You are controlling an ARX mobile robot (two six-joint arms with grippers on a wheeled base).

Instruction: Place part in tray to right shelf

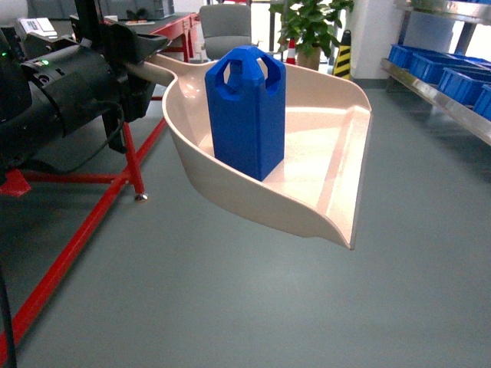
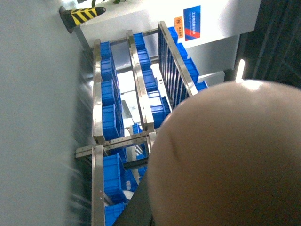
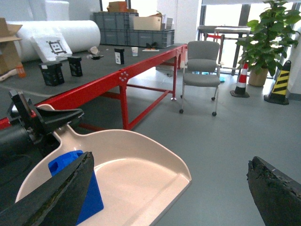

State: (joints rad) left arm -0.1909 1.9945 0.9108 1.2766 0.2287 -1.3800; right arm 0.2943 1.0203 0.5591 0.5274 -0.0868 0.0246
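the part (image 1: 247,111) stands upright in the tray (image 1: 322,161), its long axis vertical and its peaked top with the cut-outs uppermost, set toward the near-left wall of the scoop rather than the middle; the tray itself hangs in the air over the floor (image 1: 230,307), carried by its handle (image 1: 149,70) at the far left, where the left gripper (image 1: 134,47) has its jaws closed around it, as the right wrist view also shows with dark fingers on either side of the handle; the open flat front edge of the tray points right, and the shelf (image 1: 441,92) lies to the far right with its steel rail and blue crates (image 1: 460,77), well apart from the tray's front edge, so the coming move turns on carrying the tray rightward and farther until that open edge meets the shelf; the left arm is the one that bears the load, and it looks to me as though tilting too soon would topple the tall block, since it stands on a small base; the right gripper (image 3: 171,188) hangs beside the tray's right side with its jaws spread wide and nothing between them, near but not touching the rim as far as i can tell; behind on the left stands a red-framed table (image 3: 117,70) with small dark boxes on it, a grey chair (image 3: 201,70) and a potted plant (image 3: 270,37) farther off; between tray and shelf i see only bare floor, nothing standing in the way.
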